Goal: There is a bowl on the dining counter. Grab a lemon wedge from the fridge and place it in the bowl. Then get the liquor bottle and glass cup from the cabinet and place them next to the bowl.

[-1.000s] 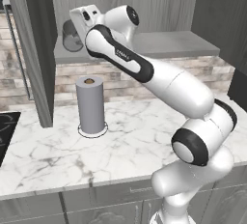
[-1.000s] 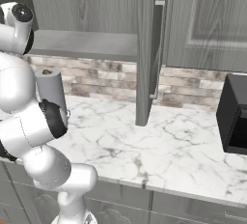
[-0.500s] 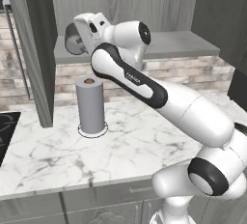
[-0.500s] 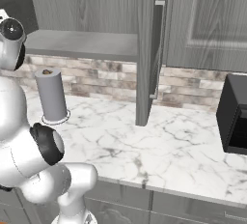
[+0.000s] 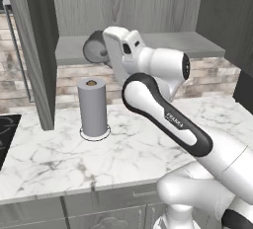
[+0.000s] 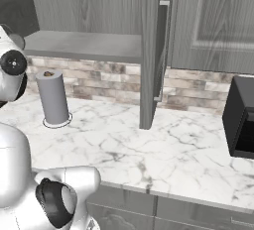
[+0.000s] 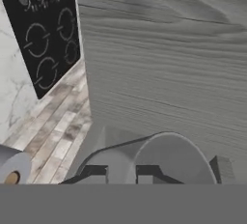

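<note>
1. The white arm is reaching up from its base, its dark-banded forearm slanting up and to the left, the wrist bending over so the hand is pointing left toward the open cabinet's shelf [image 5: 163, 43].
2. The fingers [image 5: 101, 55] are sitting just off the front edge of that shelf, above the paper towel roll [image 5: 93, 107] that is standing on the marble table [image 5: 148, 139].
3. The glass cup [image 5: 94, 49] is lying sideways between the fingers, its round end facing away from the hand; in the hand view the grey cup [image 7: 164, 162] is sitting right against the fingers.
4. The fingers are standing nearly closed and appear to be gripping the cup; the contact itself is hard to make out.
5. Beyond the fingers, the hand view is showing the grey cabinet door [image 7: 169, 59] and, further off, the black stove top [image 7: 46, 35].
6. Compared with a second ago, the forearm is swinging nearer the left base camera, and the hand with the cup is drawing out from the cabinet.
7. The paper towel roll is staying in its place on the table.
</note>
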You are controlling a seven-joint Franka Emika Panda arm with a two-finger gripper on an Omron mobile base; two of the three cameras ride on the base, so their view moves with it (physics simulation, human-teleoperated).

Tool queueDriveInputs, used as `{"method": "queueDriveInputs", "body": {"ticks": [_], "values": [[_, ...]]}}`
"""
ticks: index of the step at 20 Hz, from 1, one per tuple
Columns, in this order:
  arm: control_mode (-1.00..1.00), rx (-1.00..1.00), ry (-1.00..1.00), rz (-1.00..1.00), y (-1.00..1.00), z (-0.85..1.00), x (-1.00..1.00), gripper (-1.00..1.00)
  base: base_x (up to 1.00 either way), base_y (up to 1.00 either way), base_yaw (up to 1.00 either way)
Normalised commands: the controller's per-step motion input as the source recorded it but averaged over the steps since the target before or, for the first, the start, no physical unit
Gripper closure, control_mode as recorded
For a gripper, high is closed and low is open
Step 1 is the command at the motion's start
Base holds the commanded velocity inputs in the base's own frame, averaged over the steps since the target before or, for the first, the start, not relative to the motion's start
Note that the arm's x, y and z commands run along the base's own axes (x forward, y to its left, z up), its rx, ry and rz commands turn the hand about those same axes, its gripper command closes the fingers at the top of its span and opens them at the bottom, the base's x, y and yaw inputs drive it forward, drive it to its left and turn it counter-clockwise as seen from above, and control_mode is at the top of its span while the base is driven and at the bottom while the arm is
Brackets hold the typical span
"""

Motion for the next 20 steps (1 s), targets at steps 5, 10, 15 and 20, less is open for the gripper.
{"method": "queueDriveInputs", "body": {"ticks": [5,10,15,20], "values": [[-1.0,0.15,0.0,0.0,-0.56,0.09,-0.67,1.0,0.0,0.0,0.0],[-1.0,0.13,0.0,0.0,-0.46,0.1,-0.61,1.0,0.0,0.0,0.0],[-1.0,0.1,0.0,0.0,-0.37,0.06,-0.65,1.0,0.0,0.0,0.0],[-1.0,0.08,-0.07,-0.02,-0.4,0.01,-0.78,1.0,0.0,0.0,0.0]]}}
